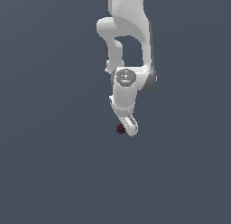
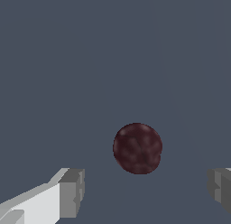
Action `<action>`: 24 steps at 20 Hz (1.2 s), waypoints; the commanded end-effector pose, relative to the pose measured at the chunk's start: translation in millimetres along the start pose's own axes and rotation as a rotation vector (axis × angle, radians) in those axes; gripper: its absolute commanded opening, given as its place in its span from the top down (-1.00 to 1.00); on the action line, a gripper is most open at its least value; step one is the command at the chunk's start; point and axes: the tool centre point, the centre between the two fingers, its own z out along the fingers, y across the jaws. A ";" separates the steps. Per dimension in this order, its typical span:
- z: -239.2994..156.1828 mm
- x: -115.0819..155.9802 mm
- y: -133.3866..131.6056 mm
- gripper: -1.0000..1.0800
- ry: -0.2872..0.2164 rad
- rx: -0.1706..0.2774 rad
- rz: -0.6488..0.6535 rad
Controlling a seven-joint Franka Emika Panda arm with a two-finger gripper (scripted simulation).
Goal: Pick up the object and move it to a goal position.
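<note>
Clearly, we see the ball (image 2: pixel 137 148) best in the wrist view: it is dark red, almost maroon, roundish, and its surface looks bumpy, with paler and darker patches mixed over it. Its outline is not a perfect circle but slightly uneven. It lies on the plain grey-blue floor (image 2: pixel 90 60), and it is much smaller than the white arm (image 1: pixel 128 42) that reaches down over it.

We see the gripper (image 2: pixel 146 193) spread wide in this view. One finger (image 2: pixel 72 193) has a grey tip on a white body, and the other grey finger (image 2: pixel 221 189) shows only at the edge of the picture. The ball sits in line with the gap between them but a little beyond the tips, closer to the first finger, and neither finger touches it.

In the exterior view the ball (image 1: pixel 120 128) is only a tiny dark red spot, just beside the low end of the gripper (image 1: pixel 131 127), on the exterior view's left of it. We cannot tell from this view how far the fingers stand apart
</note>
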 end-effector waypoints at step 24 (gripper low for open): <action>40.3 1.2 4.6 -0.92 0.009 -0.004 0.172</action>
